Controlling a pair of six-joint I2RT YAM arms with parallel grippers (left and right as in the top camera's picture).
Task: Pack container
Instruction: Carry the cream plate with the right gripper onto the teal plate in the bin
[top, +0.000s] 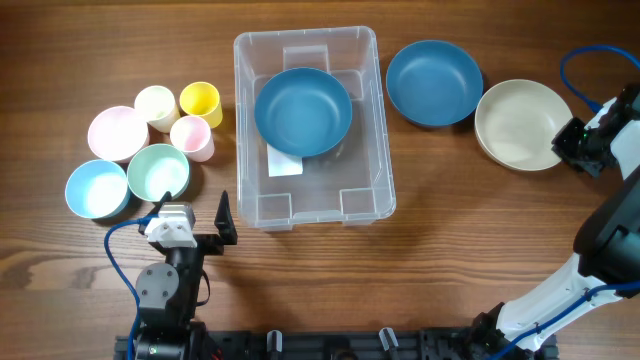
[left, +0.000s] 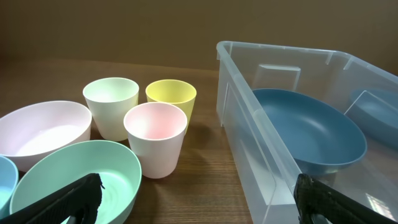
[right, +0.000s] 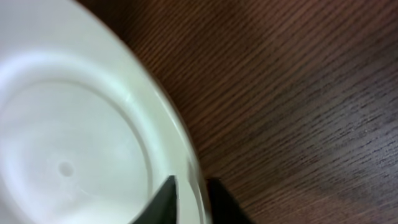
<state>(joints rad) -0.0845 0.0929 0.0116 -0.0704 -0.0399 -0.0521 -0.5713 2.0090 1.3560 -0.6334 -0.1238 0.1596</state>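
The clear plastic container (top: 375, 120) (left: 249, 124) sits mid-table with a dark blue bowl (top: 303, 111) (left: 311, 127) inside it. A second dark blue bowl (top: 434, 83) lies to its right, and a cream bowl (top: 520, 124) (right: 74, 137) lies further right. My right gripper (top: 568, 140) (right: 194, 198) is closing on the cream bowl's right rim, one finger inside the bowl and one outside. My left gripper (top: 192, 222) (left: 199, 199) stands open near the front edge, between the mint bowl (top: 158, 172) (left: 74, 171) and the container's front left corner, holding nothing.
Left of the container stand a white cup (top: 156, 106) (left: 112, 106), a yellow cup (top: 201, 102) (left: 171, 96), a pink cup (top: 192, 137) (left: 155, 138), a pink bowl (top: 117, 132) (left: 37, 127) and a light blue bowl (top: 96, 189).
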